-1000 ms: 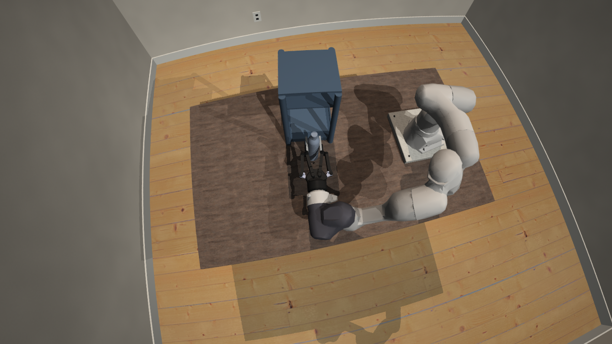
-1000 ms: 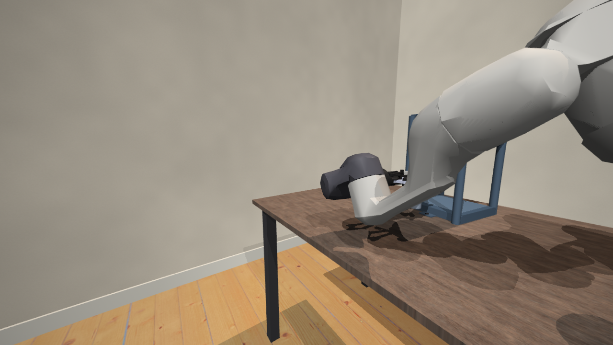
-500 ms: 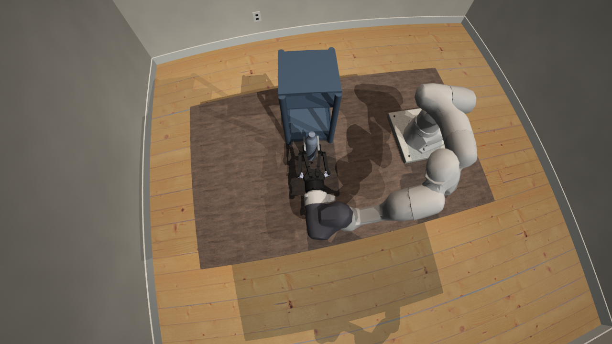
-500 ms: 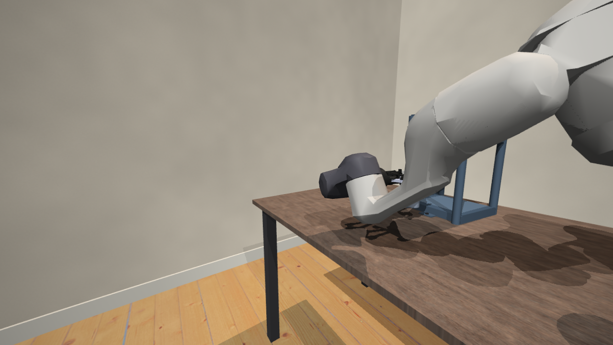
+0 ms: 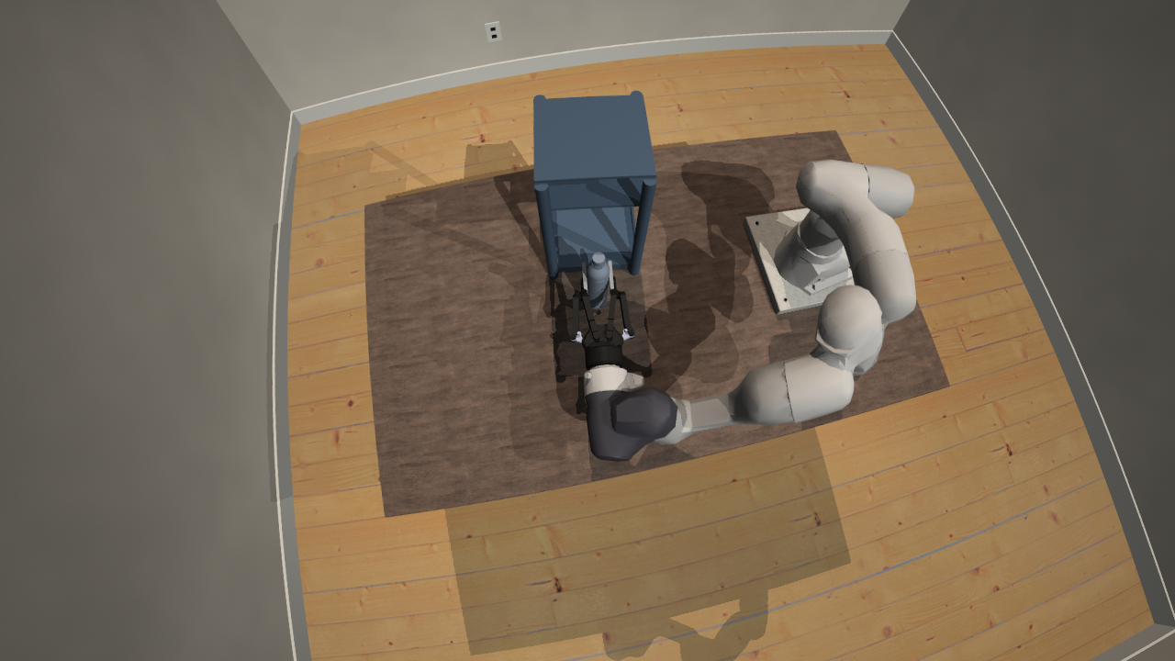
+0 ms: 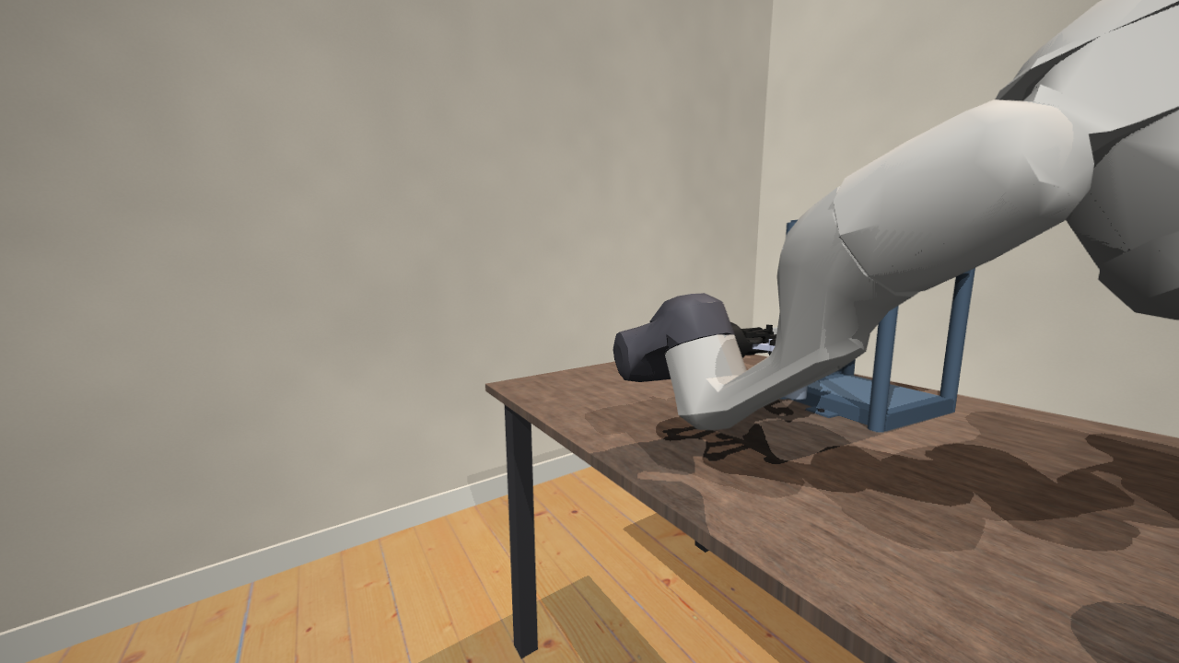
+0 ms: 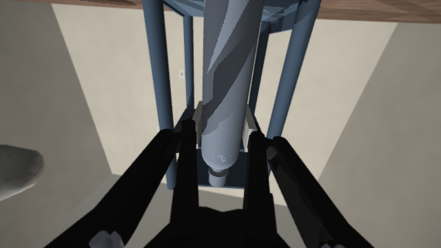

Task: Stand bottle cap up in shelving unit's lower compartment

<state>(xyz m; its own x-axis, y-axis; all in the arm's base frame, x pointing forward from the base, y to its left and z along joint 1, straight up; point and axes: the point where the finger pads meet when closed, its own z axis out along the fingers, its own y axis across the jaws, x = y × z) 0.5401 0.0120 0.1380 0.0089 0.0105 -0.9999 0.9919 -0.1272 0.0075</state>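
The pale grey-blue bottle (image 5: 597,279) stands upright, cap up, just in front of the blue shelving unit (image 5: 593,176), level with its front posts. My gripper (image 5: 600,306) is shut on the bottle's body and reaches level toward the unit's front. In the wrist view the picture is upside down: the bottle (image 7: 225,86) sits between my finger pads, cap toward the bottom, centred between the unit's two front posts (image 7: 158,65). In the side view my arm hides the bottle; only part of the unit (image 6: 898,370) shows.
The robot base plate (image 5: 792,259) stands on the table to the right of the unit. My forearm (image 5: 739,394) lies low across the table in front of the unit. The table's near-left edge and a leg (image 6: 519,528) show in the side view.
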